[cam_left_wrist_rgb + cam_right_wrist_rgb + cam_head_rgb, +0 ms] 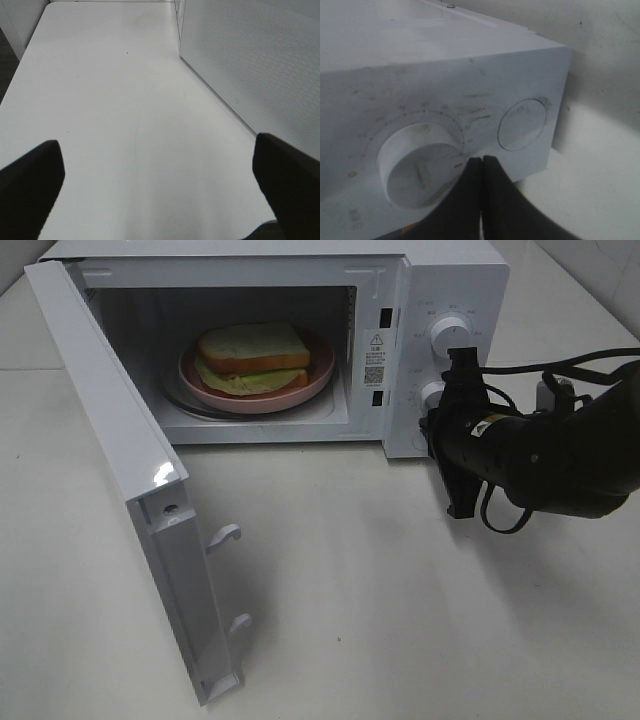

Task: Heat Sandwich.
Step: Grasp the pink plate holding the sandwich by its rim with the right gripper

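The sandwich point(252, 350) lies on a pink plate point(310, 388) inside the white microwave point(455, 280), whose door point(110, 440) stands swung wide to the left. My right gripper point(437, 420) is shut and empty at the control panel. In the right wrist view its fingertips point(481, 161) meet against the rim of the near knob point(417, 165), by the knob's red mark; a second knob point(522, 124) lies beyond. My left gripper point(160, 185) is open and holds nothing, over bare table beside the door's dotted outer face point(250, 60). It is out of the high view.
The open door point(180, 570) juts toward the table's front on the left, its two latch hooks point(225, 535) sticking out. White tabletop point(400, 600) spreads in front of the microwave. The right arm's black cable point(560, 365) loops beside the microwave's right side.
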Robot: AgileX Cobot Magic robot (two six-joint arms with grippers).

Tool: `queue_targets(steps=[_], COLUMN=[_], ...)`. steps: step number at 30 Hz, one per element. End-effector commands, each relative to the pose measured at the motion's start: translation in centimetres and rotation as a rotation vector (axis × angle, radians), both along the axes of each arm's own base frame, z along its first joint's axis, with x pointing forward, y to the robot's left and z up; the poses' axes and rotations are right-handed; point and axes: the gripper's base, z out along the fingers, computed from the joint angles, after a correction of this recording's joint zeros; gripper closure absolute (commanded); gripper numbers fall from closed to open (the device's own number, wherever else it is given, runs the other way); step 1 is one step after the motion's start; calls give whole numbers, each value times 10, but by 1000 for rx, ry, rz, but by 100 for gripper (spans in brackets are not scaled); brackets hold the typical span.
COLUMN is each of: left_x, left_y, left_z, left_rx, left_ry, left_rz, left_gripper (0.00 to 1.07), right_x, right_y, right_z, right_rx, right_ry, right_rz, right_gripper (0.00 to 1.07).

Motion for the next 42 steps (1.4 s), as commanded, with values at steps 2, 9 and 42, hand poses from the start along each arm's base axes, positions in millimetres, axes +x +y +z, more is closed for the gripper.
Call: queue_targets(steps=[2,9,42], left_x=[-2,-2,-2], left_y=[-1,-1,-1], left_z=[0,0,0], left_rx=[-7,-7,-7], left_ry=[-20,-20,-20], left_rz=[-6,-6,-6], left_gripper=[9,9,9], right_x=[-11,-25,-44], right_y=[-3,-6,8], right_z=[16,31,96], right_rx=[-33,-103,-1031], right_ry=[-8,16,237], right_rz=[52,125,1276], right_gripper=[107,105,99])
